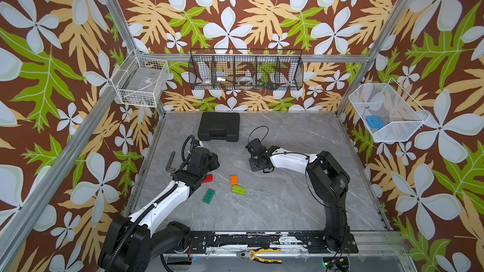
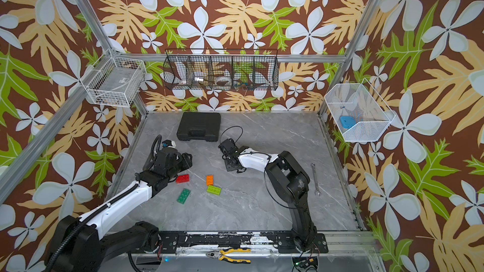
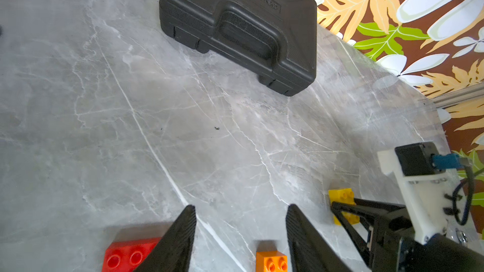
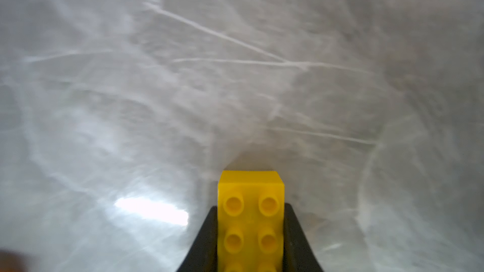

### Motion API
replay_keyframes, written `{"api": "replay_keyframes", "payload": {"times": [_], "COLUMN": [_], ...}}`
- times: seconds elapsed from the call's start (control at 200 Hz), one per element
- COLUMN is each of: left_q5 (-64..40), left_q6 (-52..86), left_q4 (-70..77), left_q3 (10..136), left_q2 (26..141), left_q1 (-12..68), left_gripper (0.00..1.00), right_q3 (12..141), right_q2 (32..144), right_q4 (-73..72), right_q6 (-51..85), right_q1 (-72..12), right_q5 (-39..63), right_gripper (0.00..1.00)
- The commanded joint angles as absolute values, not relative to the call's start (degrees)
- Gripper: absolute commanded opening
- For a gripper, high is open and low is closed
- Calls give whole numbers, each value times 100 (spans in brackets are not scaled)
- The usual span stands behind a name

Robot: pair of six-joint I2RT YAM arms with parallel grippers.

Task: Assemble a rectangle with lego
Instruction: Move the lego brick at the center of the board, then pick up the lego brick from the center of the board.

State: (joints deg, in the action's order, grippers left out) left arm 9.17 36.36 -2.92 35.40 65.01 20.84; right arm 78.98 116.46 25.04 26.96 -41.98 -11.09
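My right gripper (image 4: 251,205) is shut on the long sides of a yellow lego brick (image 4: 250,187), studs up, low over the grey table. The left wrist view shows the yellow brick (image 3: 340,196) between those black fingers; in both top views the right gripper (image 1: 255,163) hides it. My left gripper (image 3: 241,206) is open and holds nothing, hanging over the table near the red brick (image 2: 182,178). The orange brick (image 1: 234,179), lime green brick (image 1: 238,189) and dark green brick (image 1: 208,195) lie apart on the table. No joined rectangle is in view.
A black case (image 1: 218,126) lies at the table's back. A wrench (image 2: 315,179) lies on the right, a dark angled tool (image 1: 170,162) on the left, and pliers (image 1: 262,255) on the front rail. Wire baskets (image 1: 246,70) hang on the walls.
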Motion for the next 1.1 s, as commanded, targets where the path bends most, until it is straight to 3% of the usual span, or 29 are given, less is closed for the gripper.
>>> {"api": "replay_keyframes", "payload": {"times": [0.0, 0.07, 0.125, 0.38, 0.551, 0.876, 0.971, 1.096], "left_q5": [1062, 1153, 1250, 1802, 1747, 1740, 1753, 1797], "left_q6": [3580, 3569, 3575, 3674, 3685, 3663, 3648, 3646], "left_q4": [-249, -335, -397, -777, -627, -563, -554, -554], "left_q3": [3538, 3550, 3550, 3508, 3306, 3164, 3164, 3147], "left_q2": [6454, 6385, 6302, 5837, 5594, 5502, 5493, 5462], "left_q1": [2083, 2083, 2087, 1653, 1450, 1446, 1440, 1444], "left_gripper": [58, 58, 57, 55, 55, 55, 55, 55], "right_q3": [8149, 8426, 8579, 9738, 10002, 9980, 10054, 10060], "right_q2": [11615, 11477, 11323, 11881, 12301, 12681, 12779, 12692], "right_q4": [2943, 3354, 3539, 3986, 4140, 4157, 4185, 4110], "right_q6": [2815, 3168, 3417, 3804, 3749, 3806, 3795, 3730], "right_q1": [-4252, -4376, -4531, -5515, -5599, -5598, -5583, -5578], "right_q5": [-1322, -1678, -1758, -589, -241, 188, 220, 127], "right_gripper": [54, 65, 68, 69, 68, 56, 46, 27]}}
